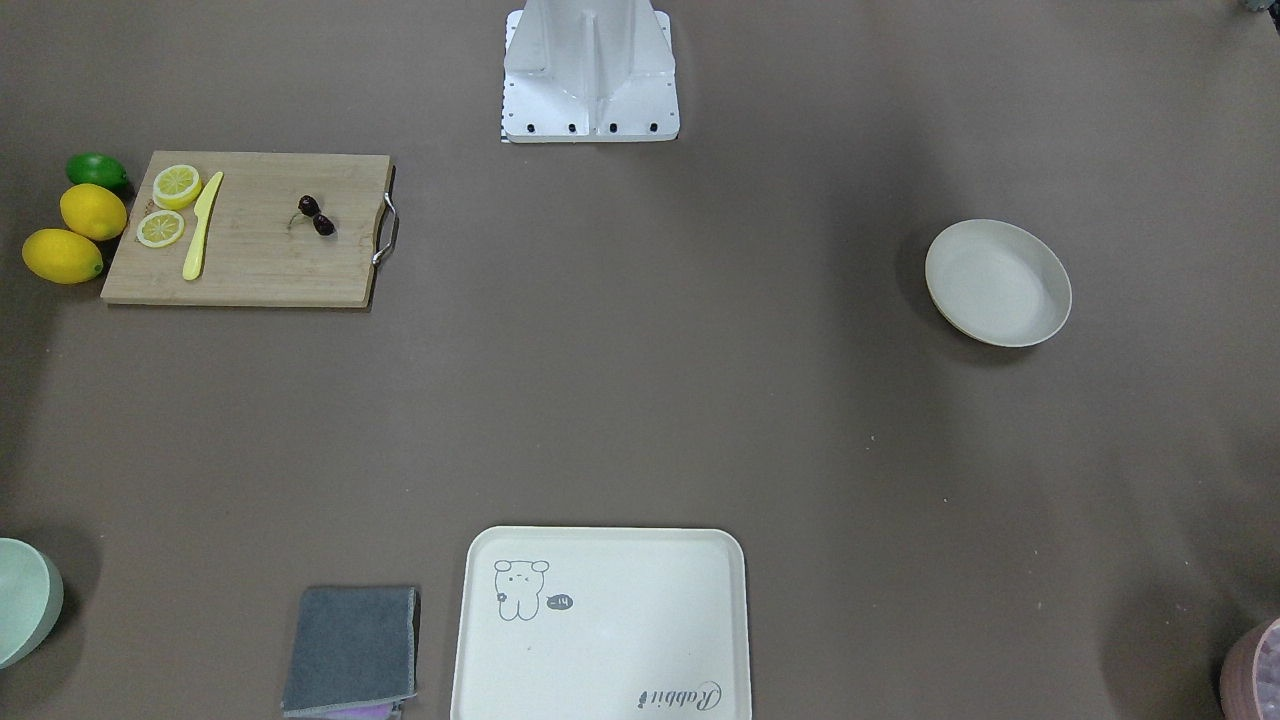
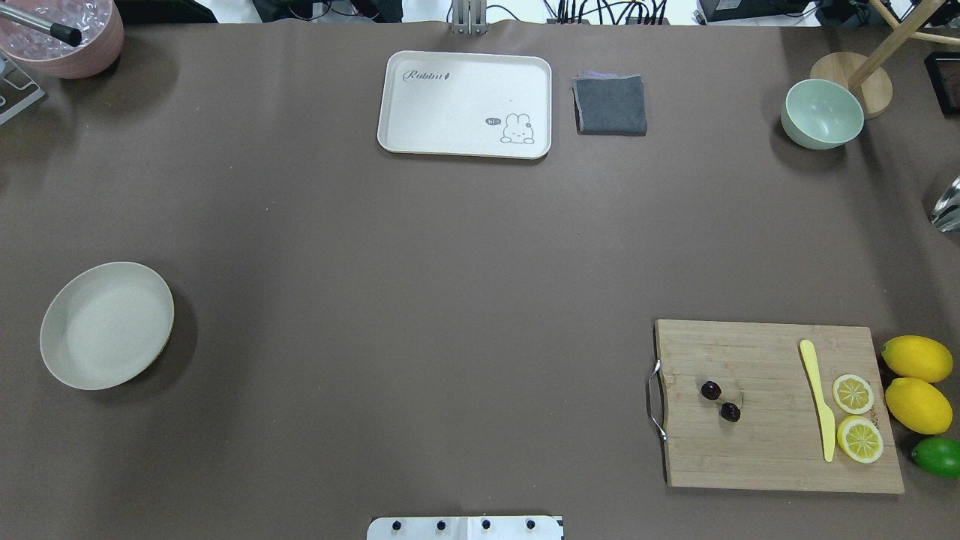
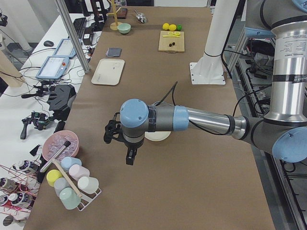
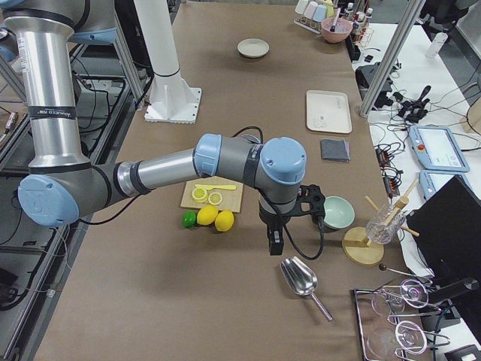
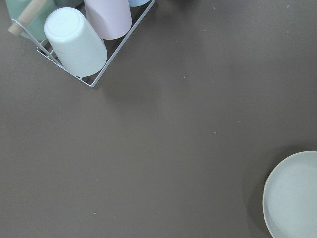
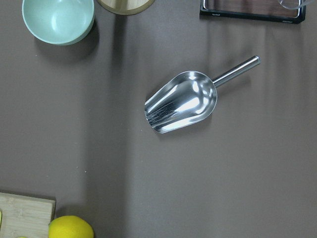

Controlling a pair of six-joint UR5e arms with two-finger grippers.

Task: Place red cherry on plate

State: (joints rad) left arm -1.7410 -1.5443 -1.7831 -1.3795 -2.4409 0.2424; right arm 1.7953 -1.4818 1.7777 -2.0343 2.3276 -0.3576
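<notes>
The red cherry (image 2: 720, 401), two glossy dark maroon globes joined by thin stems, lies on a grained bamboo cutting board (image 2: 772, 457) on the right of the matte brown worktop (image 2: 450, 300), beside a yellow plastic knife (image 2: 817, 397) and lemon slices (image 2: 853, 394). The plate (image 2: 105, 326), round, smooth and cream, sits well apart on the left. The left end effector (image 3: 129, 154) hangs near the plate and the right end effector (image 4: 275, 239) near a shiny metal scoop (image 4: 301, 280). Whether either is spread or pressed together cannot be told.
</notes>
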